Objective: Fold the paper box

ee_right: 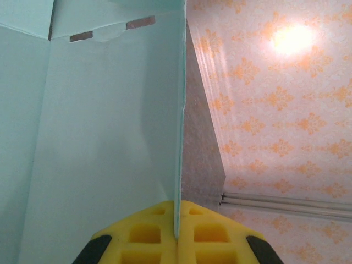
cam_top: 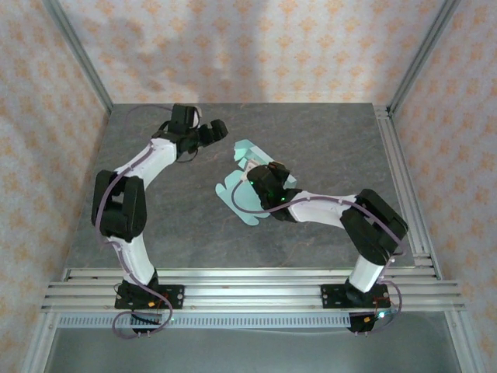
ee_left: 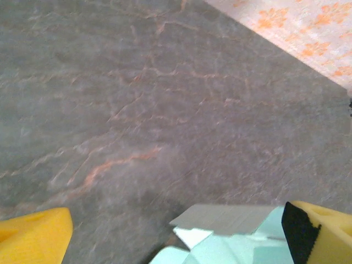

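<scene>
Held by one flap: a mint-blue paper box (cam_top: 235,192) at centre frame on the grey stone-look table (cam_top: 326,140).
Clamped by the right gripper (ee_right: 177,234): one upright card wall, its thin edge caught between closed yellow pads (ee_right: 143,236) at the bottom of the wrist view. Spread wide and holding nothing, up and left of centre, near the sheet's far tab: the left gripper (cam_top: 217,130).

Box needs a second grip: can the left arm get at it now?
Probably yes: the left pincer hangs open beside the box, nothing between them; the right pincer grips another panel.
</scene>
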You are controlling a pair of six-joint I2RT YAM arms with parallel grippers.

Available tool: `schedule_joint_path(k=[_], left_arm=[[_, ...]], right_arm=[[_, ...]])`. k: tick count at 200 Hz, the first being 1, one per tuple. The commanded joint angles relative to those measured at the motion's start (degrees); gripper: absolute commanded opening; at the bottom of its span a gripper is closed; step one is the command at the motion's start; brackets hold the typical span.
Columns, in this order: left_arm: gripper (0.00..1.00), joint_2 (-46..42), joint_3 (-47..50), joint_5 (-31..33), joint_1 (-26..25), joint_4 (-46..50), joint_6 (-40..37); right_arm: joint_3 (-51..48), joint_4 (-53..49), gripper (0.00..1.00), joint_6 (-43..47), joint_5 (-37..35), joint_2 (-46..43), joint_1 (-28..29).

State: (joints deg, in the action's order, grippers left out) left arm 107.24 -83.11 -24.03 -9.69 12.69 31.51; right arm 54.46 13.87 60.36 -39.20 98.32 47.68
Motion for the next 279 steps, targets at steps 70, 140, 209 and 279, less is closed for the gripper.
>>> schedule_joint_path(k=[70,140,209,279], left_arm=[[0.87,22.2,-31.7,-16.3,0.4,24.0,-11.9],[0.67,32.3,-44.2,-24.6,-1.1,34.1,-15.9],[0.6,27.1,-34.4,-28.6,-1.4,27.7,-17.5],[0.67,22.2,-23.4,-38.8,-1.5,16.2,-19.1]], right_arm=[[-0.9,-0.5,0.0,1.8,3.4,-0.6,0.4],[1.1,-2.7,0.0,1.7,4.2,-0.2,0.4],[1.1,-3.4,0.0,-0.3,4.3,-0.4,0.4],[1.6,-5.4,0.0,-3.3,7.0,0.0,-0.1]])
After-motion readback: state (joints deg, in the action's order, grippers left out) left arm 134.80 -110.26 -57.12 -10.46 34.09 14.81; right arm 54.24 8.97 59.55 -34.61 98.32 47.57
